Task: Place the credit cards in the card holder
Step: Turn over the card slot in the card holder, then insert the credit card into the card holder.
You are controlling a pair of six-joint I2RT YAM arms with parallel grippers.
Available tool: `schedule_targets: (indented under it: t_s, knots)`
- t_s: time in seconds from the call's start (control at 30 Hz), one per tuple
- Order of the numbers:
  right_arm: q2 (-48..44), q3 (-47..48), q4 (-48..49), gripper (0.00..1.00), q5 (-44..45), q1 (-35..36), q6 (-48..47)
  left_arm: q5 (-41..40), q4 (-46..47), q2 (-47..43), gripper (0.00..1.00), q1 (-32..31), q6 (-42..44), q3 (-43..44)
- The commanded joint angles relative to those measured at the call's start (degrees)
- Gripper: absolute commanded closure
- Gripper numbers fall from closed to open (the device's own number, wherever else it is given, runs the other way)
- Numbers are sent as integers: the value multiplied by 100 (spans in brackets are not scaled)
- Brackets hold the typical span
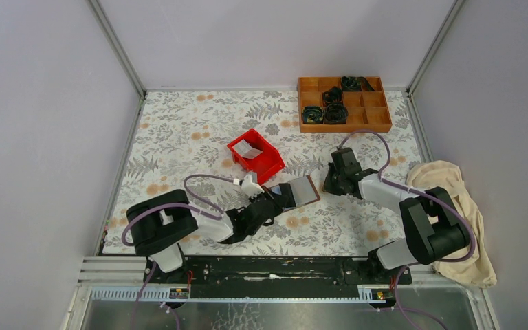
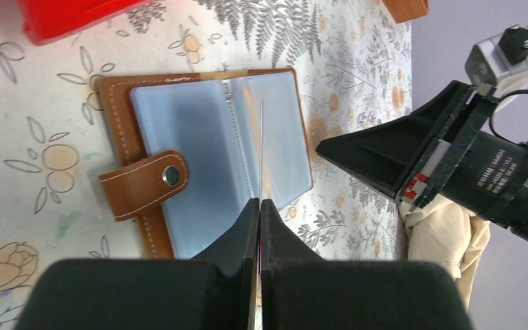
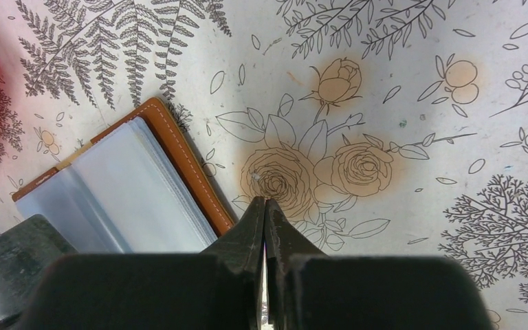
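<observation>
**Card holder open between two closed hands**

We see the card holder [image 2: 199,151] lying open and flat on the flowered counter [image 1: 179,137]. Its pale blue-grey sleeves face up and its snap strap is folded over one side. From above it sits between the two arms, just in front of the red bin [image 1: 269,163].

The left hand [image 2: 260,205] is over the holder's near edge with its fingers pressed together. A thin pale edge [image 2: 261,137] runs straight out from the fingertips across the sleeves, seen edge-on. We cannot tell whether it is a card or a leaf of the holder.

The right hand [image 3: 265,203] is closed too, with nothing between its fingers. Its tips are just beside the holder's brown stitched border, over a printed rose and off the leather. We cannot tell whether they touch the counter.

One white card [image 1: 249,149] lies inside the red bin, apart from both hands and beyond the holder from the left hand. A tan sliver shows at the holder's edge between lining and leather; we cannot tell what it is.

An orange tray [image 1: 378,128] stands at the far right of the counter with dark items in some compartments. A cream cloth [image 1: 454,185] lies bunched at the right edge, beside the right arm.
</observation>
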Motion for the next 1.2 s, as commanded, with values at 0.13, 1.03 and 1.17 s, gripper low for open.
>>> schedule_targets:
  t_s: [0.13, 1.03, 1.17]
  knots:
    - [159, 77, 184, 97, -17, -3, -16, -168, 784, 419, 100, 66, -649, -197]
    - [406, -100, 404, 97, -179, 22, 22, 543, 3195, 1681, 100, 414, -1566, -512]
    - [425, -194, 475, 97, -181, 108, 99, 595, 3333, 1798, 100, 455, -1587, -499]
